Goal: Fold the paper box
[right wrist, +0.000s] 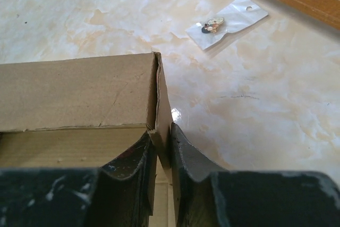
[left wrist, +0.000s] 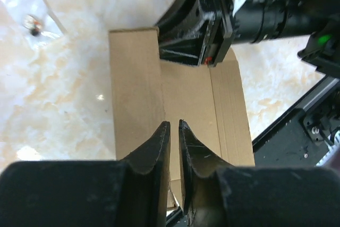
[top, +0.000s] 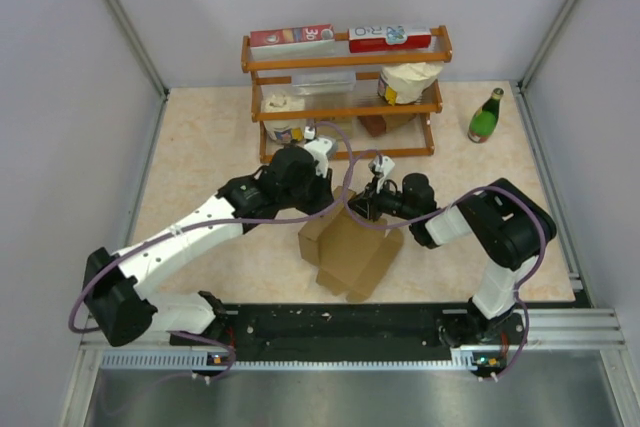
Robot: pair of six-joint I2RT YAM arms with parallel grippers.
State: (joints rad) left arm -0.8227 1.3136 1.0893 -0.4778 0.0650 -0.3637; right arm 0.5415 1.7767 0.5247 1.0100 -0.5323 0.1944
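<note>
While narrow, left pincer (left wrist: 173,124) empty and right pincer (right wrist: 161,131) tight on paper box (top: 352,252) wall.

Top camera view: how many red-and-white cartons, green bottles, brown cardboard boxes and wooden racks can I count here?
red-and-white cartons: 2
green bottle: 1
paper box (brown cardboard): 1
wooden rack: 1
Total: 5
</note>
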